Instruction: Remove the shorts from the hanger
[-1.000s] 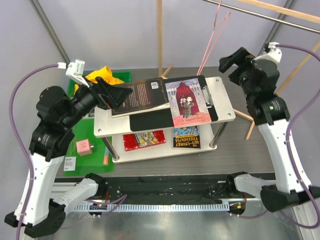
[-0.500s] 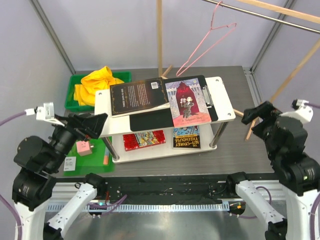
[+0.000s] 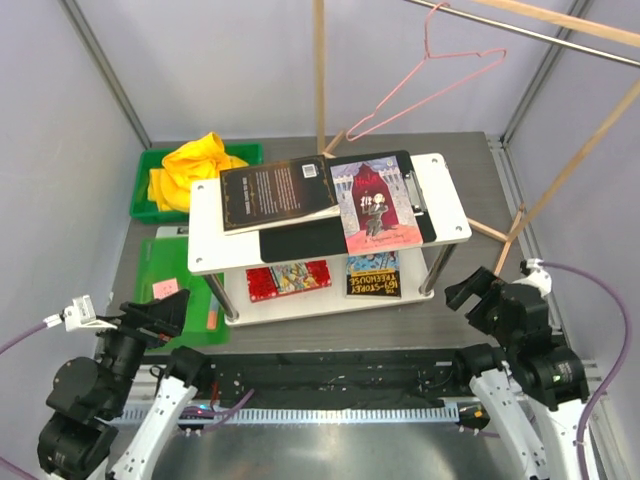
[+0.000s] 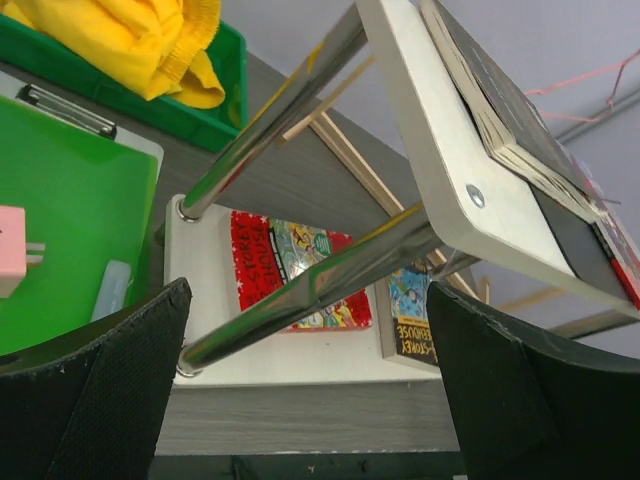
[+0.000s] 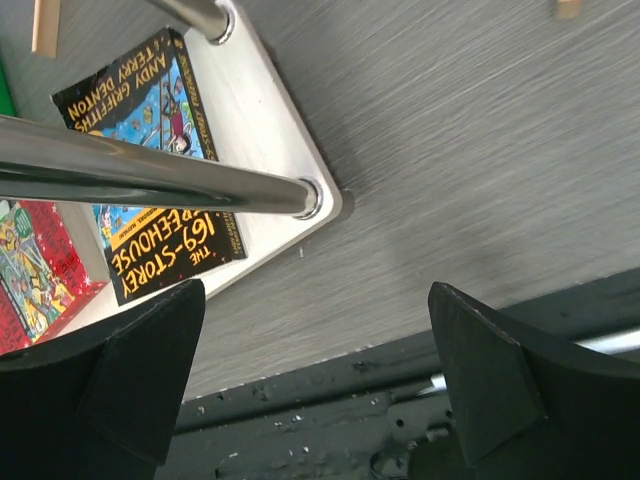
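Black-padded and wide apart, the left claw (image 3: 168, 310) grips nothing. It is high over the near left edge of the table (image 3: 470, 170), just by the green clipboard (image 3: 165, 262). The right claw (image 3: 470, 288) gapes the same way, empty, near the front right leg of the shelf (image 3: 452, 232).

Further out, the shorts (image 3: 195, 165) lie in a loose, bright yellow heap in the green bin (image 3: 139, 198) at the far left corner, spilling over its rim. They are well apart from both claws. The hanger (image 3: 427, 50), thin pink wire, hangs bare and tilted from the rail (image 3: 520, 30) high at the back right, well apart from the shorts.

The top view alone shows bin, hanger and both arms together. The left wrist view looks down at the shelf from its side and catches what the top view blurs: the shorts' gathered, ribbed hem drooping over the bin wall. The right wrist view takes in only the shelf's foot, two books (image 5: 160, 245) on the lower tier, and grey table.
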{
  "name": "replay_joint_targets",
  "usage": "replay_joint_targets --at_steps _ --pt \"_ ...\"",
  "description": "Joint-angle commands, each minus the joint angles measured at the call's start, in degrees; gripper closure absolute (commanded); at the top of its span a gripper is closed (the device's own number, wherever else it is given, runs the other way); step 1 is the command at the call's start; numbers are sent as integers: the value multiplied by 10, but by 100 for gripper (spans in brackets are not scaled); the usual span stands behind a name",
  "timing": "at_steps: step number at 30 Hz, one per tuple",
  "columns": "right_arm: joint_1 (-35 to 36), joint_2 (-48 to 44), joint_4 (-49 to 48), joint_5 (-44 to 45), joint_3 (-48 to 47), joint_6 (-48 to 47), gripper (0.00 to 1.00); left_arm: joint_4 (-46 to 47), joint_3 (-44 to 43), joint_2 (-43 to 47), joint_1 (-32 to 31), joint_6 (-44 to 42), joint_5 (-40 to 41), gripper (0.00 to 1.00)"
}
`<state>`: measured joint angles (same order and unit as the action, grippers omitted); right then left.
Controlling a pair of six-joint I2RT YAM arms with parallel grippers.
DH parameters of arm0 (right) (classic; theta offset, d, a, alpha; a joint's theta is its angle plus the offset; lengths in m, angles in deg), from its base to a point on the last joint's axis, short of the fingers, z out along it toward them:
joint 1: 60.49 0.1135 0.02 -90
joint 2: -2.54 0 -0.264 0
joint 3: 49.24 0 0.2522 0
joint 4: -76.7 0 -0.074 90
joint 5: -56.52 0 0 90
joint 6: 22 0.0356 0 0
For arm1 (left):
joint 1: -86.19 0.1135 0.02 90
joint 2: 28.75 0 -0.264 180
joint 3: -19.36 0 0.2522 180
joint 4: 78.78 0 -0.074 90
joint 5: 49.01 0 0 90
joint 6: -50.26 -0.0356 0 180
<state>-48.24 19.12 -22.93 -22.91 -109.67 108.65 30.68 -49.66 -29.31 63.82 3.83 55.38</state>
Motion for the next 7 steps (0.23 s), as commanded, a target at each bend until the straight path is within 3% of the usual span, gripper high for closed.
replay_joint_targets --at_steps 1,7 --pt "1 -29 -103 -78 77 29 0 -40 21 16 -1 42 53 0" --pt "0 -69 -163 -134 143 30 0 -34 39 31 -1 61 75 0"
